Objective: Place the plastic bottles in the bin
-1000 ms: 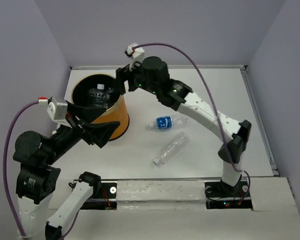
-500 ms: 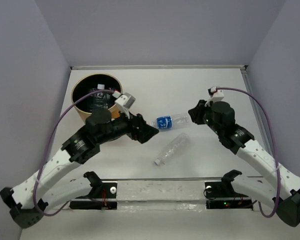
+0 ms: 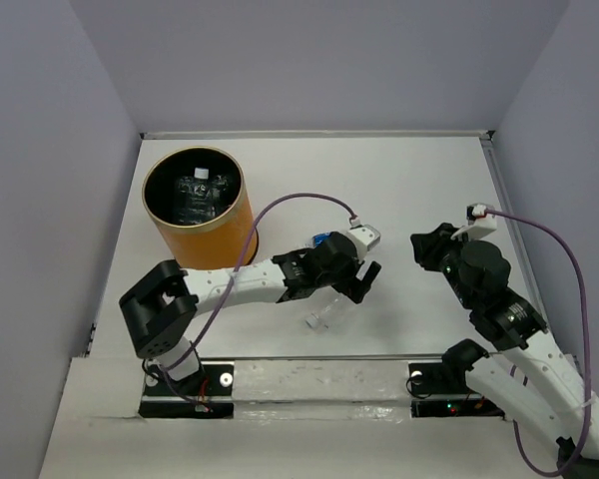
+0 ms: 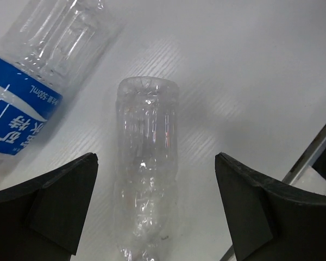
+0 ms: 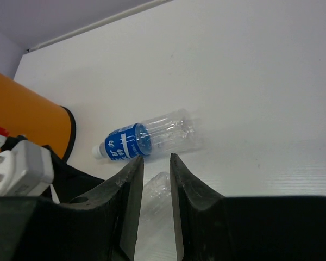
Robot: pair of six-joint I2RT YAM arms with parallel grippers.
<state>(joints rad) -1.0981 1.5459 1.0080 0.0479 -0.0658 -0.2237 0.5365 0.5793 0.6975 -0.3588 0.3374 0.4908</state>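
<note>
A lab test cell: plain grey walls (image 3: 309,60) enclose a white table (image 3: 399,180)

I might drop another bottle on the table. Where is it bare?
Bare: the far table right of the bin, and beyond the right gripper. Crowded: mid-table, where the left gripper straddles the clear bottle beside the blue-label bottle.

"500mL" on bottle's blue label (image 4: 13,111)

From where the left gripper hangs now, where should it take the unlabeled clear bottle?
Across the mid-body, from straight above. The clear bottle lies flat on the table, lengthwise between the open left gripper fingers, so they likely close on its round sides.
</note>
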